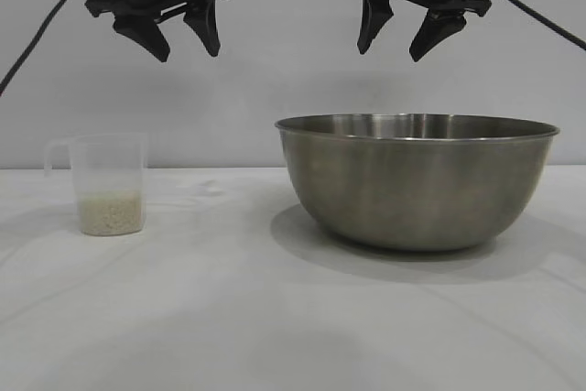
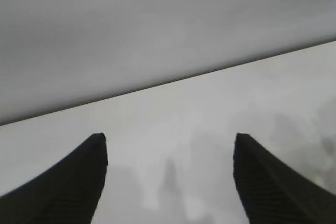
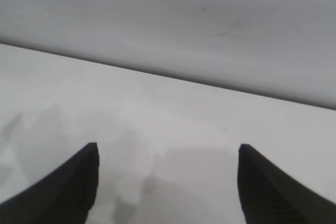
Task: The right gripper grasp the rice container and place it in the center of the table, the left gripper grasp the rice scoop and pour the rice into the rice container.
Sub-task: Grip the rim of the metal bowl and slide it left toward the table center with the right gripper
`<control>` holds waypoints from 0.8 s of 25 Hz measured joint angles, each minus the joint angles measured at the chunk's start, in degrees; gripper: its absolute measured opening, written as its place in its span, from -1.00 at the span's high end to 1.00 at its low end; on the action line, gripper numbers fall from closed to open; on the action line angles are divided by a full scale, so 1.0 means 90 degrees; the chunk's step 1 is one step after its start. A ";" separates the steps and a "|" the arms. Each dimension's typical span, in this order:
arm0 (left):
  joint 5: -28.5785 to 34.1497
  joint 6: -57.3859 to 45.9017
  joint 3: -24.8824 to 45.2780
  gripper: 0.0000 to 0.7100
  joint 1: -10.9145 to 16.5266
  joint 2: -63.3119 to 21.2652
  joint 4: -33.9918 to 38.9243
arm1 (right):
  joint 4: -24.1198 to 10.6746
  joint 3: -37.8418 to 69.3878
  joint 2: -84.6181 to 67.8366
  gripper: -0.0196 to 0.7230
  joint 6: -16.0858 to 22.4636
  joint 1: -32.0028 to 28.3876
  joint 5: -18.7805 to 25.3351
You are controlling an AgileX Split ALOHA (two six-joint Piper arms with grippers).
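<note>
The rice container [image 1: 417, 180], a wide steel bowl, stands on the white table [image 1: 229, 318] right of centre. At the left stands the rice scoop [image 1: 108, 184], a frosted plastic cup with its loop handle pointing left and rice [image 1: 111, 212] in its bottom. My left gripper [image 1: 188, 50] hangs open high above the table, up and to the right of the scoop. High over the bowl's rim, my right gripper [image 1: 391, 50] is open too. In each wrist view the left gripper [image 2: 169, 142] and right gripper [image 3: 168, 150] show only bare table between the fingers.
A plain grey wall [image 1: 293, 89] closes off the back of the table. Black cables [image 1: 37, 34] trail from both arms. Bare tabletop lies between the scoop and the bowl and along the front.
</note>
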 joint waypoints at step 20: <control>0.0143 0.0000 -0.0045 -0.26 0.0000 0.0000 0.0000 | -0.0464 -0.0404 -0.0532 -0.33 -0.0002 -0.0130 0.1683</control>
